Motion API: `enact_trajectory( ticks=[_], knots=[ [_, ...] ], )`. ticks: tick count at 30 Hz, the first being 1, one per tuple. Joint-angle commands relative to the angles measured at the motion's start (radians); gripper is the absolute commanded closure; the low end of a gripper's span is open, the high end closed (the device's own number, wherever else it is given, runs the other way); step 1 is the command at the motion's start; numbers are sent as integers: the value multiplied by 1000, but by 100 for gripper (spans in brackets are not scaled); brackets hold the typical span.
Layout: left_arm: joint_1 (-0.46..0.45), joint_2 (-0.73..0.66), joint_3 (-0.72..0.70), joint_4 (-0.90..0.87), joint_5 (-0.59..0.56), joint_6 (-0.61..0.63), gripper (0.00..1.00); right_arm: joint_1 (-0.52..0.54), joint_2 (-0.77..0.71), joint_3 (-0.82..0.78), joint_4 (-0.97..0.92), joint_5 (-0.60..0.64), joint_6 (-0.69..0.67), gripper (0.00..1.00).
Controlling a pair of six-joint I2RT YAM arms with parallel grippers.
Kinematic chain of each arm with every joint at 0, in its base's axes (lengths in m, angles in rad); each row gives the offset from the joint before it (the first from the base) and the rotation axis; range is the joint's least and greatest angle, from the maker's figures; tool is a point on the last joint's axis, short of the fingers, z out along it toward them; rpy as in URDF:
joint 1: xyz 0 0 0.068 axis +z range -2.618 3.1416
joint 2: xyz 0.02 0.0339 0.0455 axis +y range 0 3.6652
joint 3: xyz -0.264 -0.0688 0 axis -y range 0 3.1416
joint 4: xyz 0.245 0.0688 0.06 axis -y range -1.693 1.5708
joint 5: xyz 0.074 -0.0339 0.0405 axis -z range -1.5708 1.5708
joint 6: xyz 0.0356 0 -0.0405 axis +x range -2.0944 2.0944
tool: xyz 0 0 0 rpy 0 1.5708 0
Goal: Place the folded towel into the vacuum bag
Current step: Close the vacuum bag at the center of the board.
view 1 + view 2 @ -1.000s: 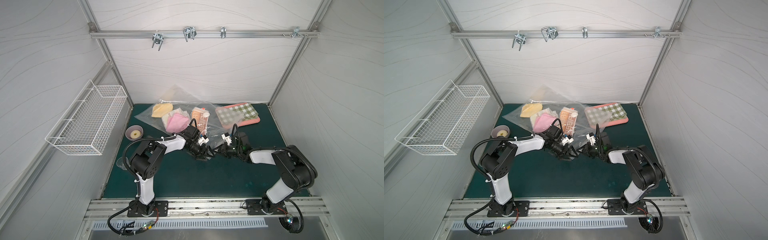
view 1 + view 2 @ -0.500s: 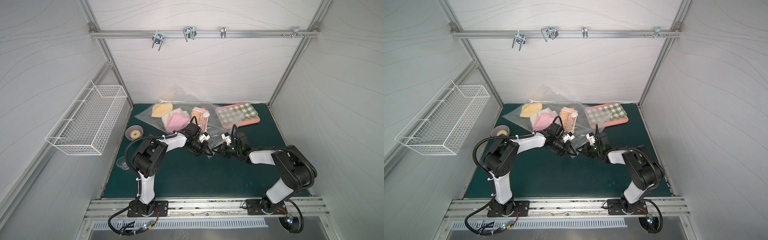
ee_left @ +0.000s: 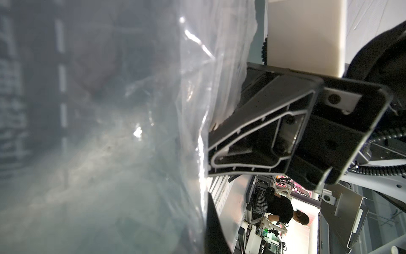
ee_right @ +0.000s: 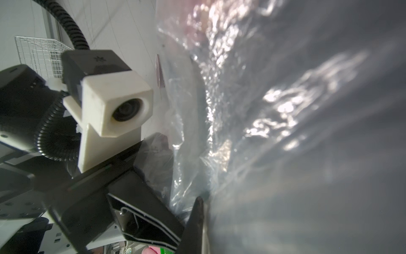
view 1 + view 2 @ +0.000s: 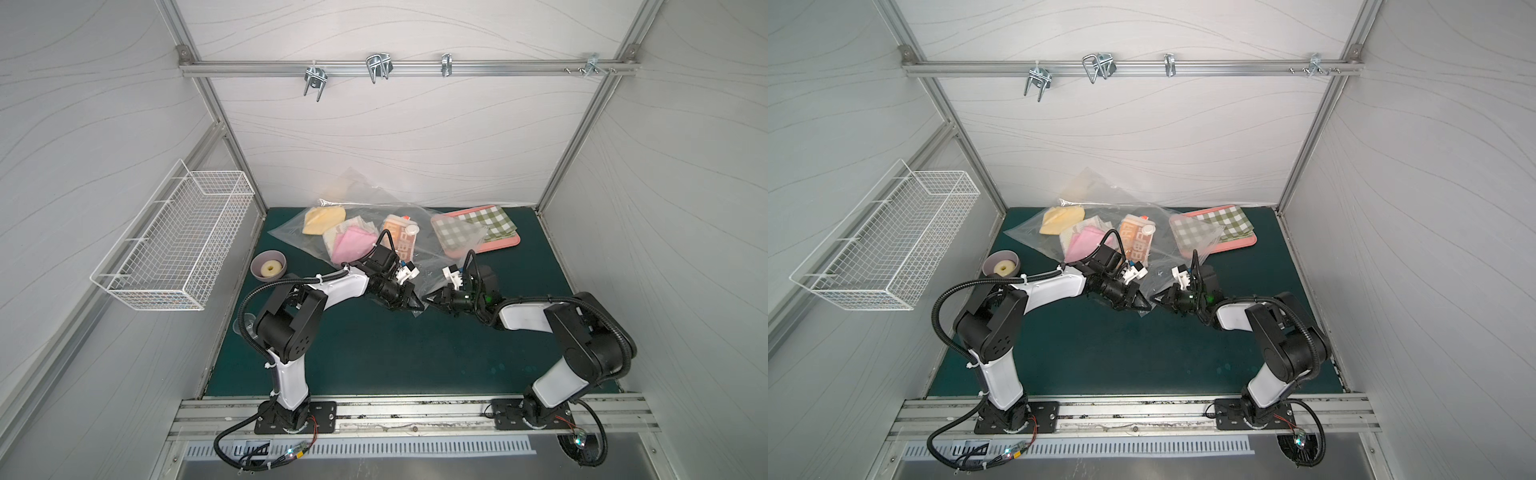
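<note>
The vacuum bag (image 5: 291,230) (image 5: 1025,232), clear and crinkly, lies at the back of the green table. It holds yellow and pink folded cloths and an orange carton. Its near corner reaches forward between my two grippers. In both top views my left gripper (image 5: 417,306) (image 5: 1144,306) is shut on that corner, tip to tip with my right gripper (image 5: 429,299) (image 5: 1156,298), which is also shut on it. The wrist views are filled with plastic film (image 3: 131,132) (image 4: 263,154) running beside each shut gripper (image 3: 206,222) (image 4: 201,220). The folded towel (image 5: 478,224), green checked, lies on a pink tray (image 5: 505,245).
A white wire basket (image 5: 178,237) hangs on the left wall. A purple bowl (image 5: 269,264) with a yellow ring stands at the table's left edge, and a clear glass (image 5: 245,326) stands nearer the front. Metal hooks (image 5: 376,70) hang on the top rail.
My left gripper has shut on the bag's near corner and risen slightly. The right arm has held still with its grip.
</note>
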Motion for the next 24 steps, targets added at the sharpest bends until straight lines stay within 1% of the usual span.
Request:
enact_trajectory(
  ticks=[1, 5, 11, 18, 24],
  knots=[
    [-6, -82, -19, -104, 195, 62, 100, -69, 8, -13, -42, 247, 30, 100],
    [-6, -88, -20, -90, 261, 66, 100, -75, 21, -15, -48, 293, 55, 100],
    [-6, -114, -27, -86, 307, 84, 100, -109, 36, -20, -35, 331, 71, 100],
    [-5, -136, -31, -110, 302, 104, 100, -172, 46, -26, -32, 351, 67, 100],
    [8, -202, -46, -133, 278, 116, 100, -217, 70, -15, -41, 360, 49, 100]
  ],
)
